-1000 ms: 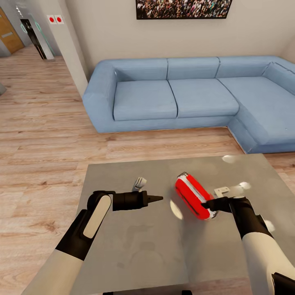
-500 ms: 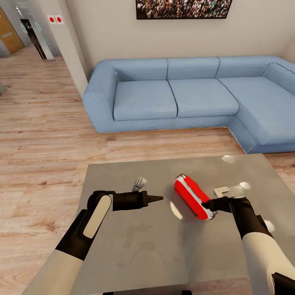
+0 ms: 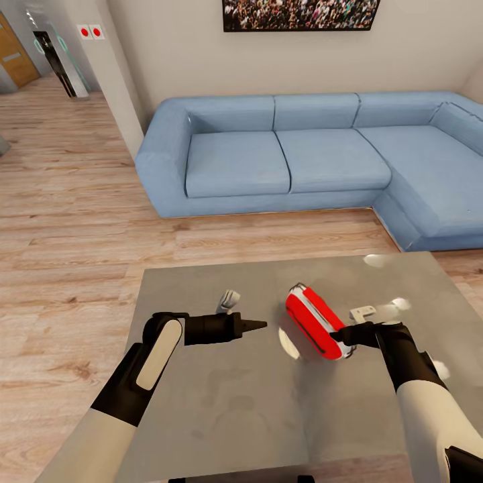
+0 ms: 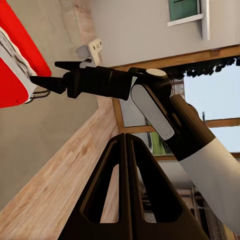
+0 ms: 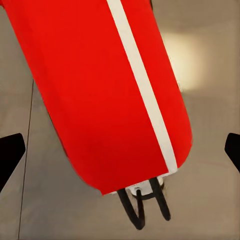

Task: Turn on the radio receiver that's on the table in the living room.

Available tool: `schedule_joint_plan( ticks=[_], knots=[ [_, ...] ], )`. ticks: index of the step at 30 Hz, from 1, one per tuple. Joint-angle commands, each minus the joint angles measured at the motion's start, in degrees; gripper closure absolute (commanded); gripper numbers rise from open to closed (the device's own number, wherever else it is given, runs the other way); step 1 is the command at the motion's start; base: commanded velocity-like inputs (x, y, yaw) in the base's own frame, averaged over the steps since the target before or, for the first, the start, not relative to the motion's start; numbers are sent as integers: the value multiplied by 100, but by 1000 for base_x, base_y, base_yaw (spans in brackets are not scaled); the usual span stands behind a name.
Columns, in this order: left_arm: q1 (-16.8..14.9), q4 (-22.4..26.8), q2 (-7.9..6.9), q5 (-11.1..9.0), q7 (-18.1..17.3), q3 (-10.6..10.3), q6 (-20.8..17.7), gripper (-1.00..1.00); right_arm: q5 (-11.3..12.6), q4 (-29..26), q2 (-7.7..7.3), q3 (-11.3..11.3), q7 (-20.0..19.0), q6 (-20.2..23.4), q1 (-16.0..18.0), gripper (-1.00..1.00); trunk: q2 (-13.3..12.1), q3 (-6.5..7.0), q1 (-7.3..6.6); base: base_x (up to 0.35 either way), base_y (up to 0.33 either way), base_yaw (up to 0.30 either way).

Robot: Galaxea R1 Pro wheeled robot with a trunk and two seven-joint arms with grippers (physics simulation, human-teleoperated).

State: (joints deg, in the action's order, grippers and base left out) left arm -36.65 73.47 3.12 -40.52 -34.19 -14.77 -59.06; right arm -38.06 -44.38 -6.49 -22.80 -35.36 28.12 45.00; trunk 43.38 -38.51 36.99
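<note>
The red radio receiver (image 3: pixel 315 322) with white trim lies tilted on the glossy grey table (image 3: pixel 221 402), right of its middle. My right gripper (image 3: pixel 339 333) is open at the radio's near end. In the right wrist view the radio (image 5: pixel 105 85) lies between the spread fingertips (image 5: pixel 10 152), its thin metal handle (image 5: pixel 142 202) pointing toward the camera. I cannot tell whether a finger touches it. My left gripper (image 3: pixel 261 325) is shut and empty over the table's middle, left of the radio. In the left wrist view the right gripper (image 4: pixel 45 72) sits by the radio (image 4: pixel 15 60).
A blue sectional sofa (image 3: pixel 288 161) runs along the far wall and wraps round at the right, under a framed crowd picture (image 3: pixel 298 13). Light wood floor (image 3: pixel 74 235) lies between sofa and table and off to the left. Pale glints (image 3: pixel 376 260) mark the table top.
The radio has shifted slightly to the left on the table. Both arms have hardly moved.
</note>
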Motion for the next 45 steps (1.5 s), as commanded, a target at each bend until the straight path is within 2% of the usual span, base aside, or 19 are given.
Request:
schedule_joint_plan(
  ticks=[1, 8, 13, 16, 17, 20, 23, 26, 31, 45],
  knots=[
    [0, 0, -1, 0, 0, 0, 0, 100, 0, 0, -1, -1, -2, 0, 0, -100, 0, 0, 0, 0, 0, 0],
    [0, 7, -6, -24, -6, 6, -2, 100, -24, -82, -25, 3, -42, 41, 0, -100, 0, 0, 0, 0, 0, 0],
    [0, 161, -10, -48, -19, 24, 27, 100, -26, -481, -38, 25, -159, 221, 0, -100, 0, 0, 0, 0, 0, 0],
    [0, 251, -12, -51, -24, 26, 32, 100, -58, -1168, -33, 45, -538, 749, 0, -100, 0, 0, 0, 0, 0, 0],
    [0, 268, -14, -55, -25, 28, 33, 100, -86, -1487, -31, 49, -799, 1039, 0, -100, 0, 0, 0, 0, 0, 0],
    [0, 285, -24, -56, -26, 29, 40, 100, -184, -2106, -44, 53, -1376, 1549, -2, -100, 0, 0, 0, 0, 0, 0],
    [0, 344, -25, -29, -24, 25, 54, 100, -568, -2918, -44, 58, -2014, 1945, -48, -100, 0, 0, 0, 0, 0, 0],
    [0, 454, -25, -11, -26, 24, 55, 100, -910, -3270, -22, 63, -2217, 2044, -191, -100, 0, 0, 0, 0, 0, 0],
    [0, 535, -32, -5, -46, 26, 45, 100, -1071, -3416, -11, 70, -2301, 2084, -296, -100, 0, 0, 0, 0, 0, 0],
    [0, 604, -39, -50, -56, 34, 27, 100, -1133, -3430, -10, 66, -2316, 2101, -318, -100, 0, 0, 0, 0, 0, 0]
  ],
)
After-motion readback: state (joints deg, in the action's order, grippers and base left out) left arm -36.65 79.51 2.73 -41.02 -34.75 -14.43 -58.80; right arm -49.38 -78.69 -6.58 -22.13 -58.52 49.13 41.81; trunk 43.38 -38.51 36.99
